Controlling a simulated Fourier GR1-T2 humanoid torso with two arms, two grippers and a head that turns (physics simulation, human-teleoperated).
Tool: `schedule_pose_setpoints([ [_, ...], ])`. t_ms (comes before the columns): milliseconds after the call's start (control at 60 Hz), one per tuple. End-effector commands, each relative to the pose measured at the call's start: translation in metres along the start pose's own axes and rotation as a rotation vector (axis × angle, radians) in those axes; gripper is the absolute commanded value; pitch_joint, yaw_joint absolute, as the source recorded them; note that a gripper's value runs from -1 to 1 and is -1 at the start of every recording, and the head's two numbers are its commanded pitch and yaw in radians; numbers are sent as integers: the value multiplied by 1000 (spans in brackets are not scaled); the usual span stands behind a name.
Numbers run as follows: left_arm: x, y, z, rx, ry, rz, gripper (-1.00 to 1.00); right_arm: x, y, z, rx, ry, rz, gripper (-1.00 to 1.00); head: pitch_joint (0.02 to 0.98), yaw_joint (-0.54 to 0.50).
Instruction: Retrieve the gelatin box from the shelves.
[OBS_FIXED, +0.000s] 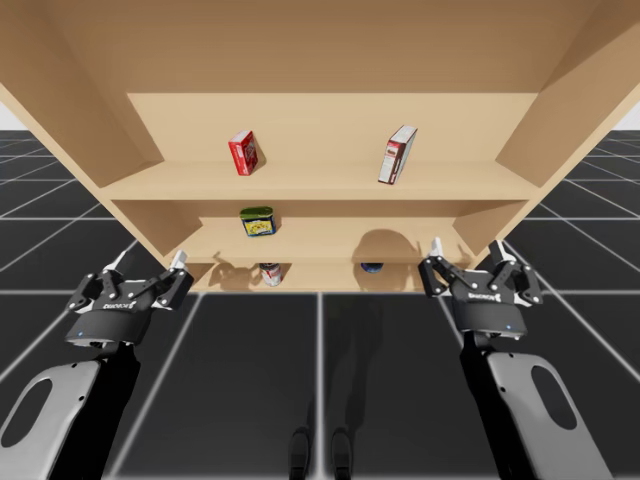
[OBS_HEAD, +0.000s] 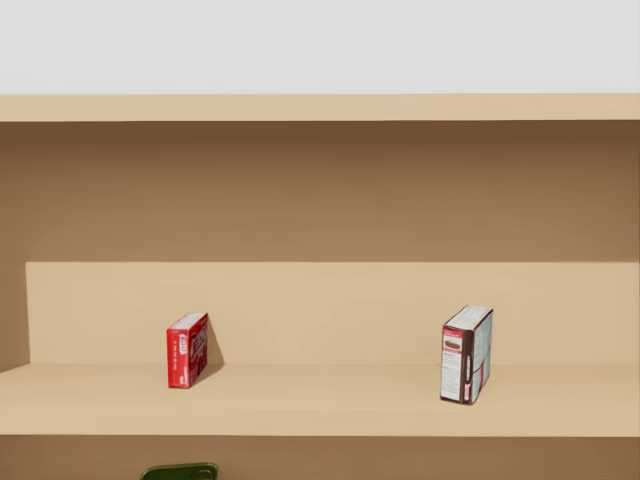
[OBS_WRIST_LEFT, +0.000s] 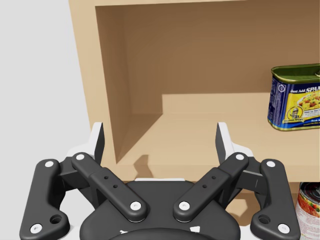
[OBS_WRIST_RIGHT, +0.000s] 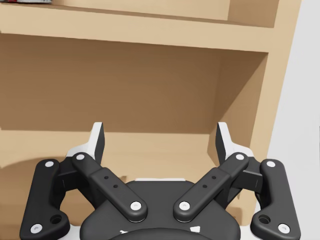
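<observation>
High view: shelves (OBS_FIXED: 320, 185), three tiers, open toward us. Top tier holds the red box (OBS_FIXED: 243, 152), which we take for the gelatin box, left of middle and turned askew. The white box (OBS_FIXED: 397, 154) stands on the same tier, well apart to the right. Middle tier: a tin (OBS_FIXED: 257, 221), under the red box. Bottom tier: a can (OBS_FIXED: 270, 273) and a dark blue item too shadowed to name. Our left gripper (OBS_FIXED: 150, 262) and right gripper (OBS_FIXED: 467, 255) hang before the lower tiers, one at each side, both well below the red box, fingers spread, nothing held. Head view: the red box (OBS_HEAD: 187, 350) is upright near the back wall, the white box (OBS_HEAD: 466, 354) likewise. Left wrist view: the left gripper (OBS_WRIST_LEFT: 160, 135) is splayed and bare, with the tin (OBS_WRIST_LEFT: 295, 96) ahead and off to one side and the can (OBS_WRIST_LEFT: 310, 206) beneath it. Right wrist view: the right gripper (OBS_WRIST_RIGHT: 160, 135) is splayed and bare, facing the middle tier by the side panel. Hazards, as we judge them: a rising arm may clip a shelf edge or the tin. A finger brushing the light box may topple it or push it deeper. The white box might be taken in error.
</observation>
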Motion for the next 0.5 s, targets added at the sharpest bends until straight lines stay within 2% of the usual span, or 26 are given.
schedule_pose_setpoints([
  [17,0,1,0,3,-2,0,-1000,3,1,5,25,-21,-49,-1000,81,11],
  [50,0,1,0,3,-2,0,-1000,3,0,5,12,-39,-22,-1000,83,13],
  [67,0,1,0,4,-2,1,-1000,5,0,4,35,-24,-36,-1000,87,16],
  [83,0,1,0,4,-2,0,-1000,5,0,4,39,-21,-36,-1000,89,17],
  [100,0,1,0,5,-3,0,-1000,5,1,4,38,-17,-32,-1000,90,18],
  [117,0,1,0,5,-3,0,-1000,5,0,4,51,-5,-12,-1000,96,20],
  [133,0,1,0,6,-3,1,-1000,5,0,5,53,-5,-5,-1000,102,23],
  [250,0,2,0,9,-3,2,-1000,6,0,5,39,-13,-15,-1000,153,50],
  [500,0,3,-1,15,-1,3,-1000,6,1,6,46,-17,-3,-1000,290,240],
])
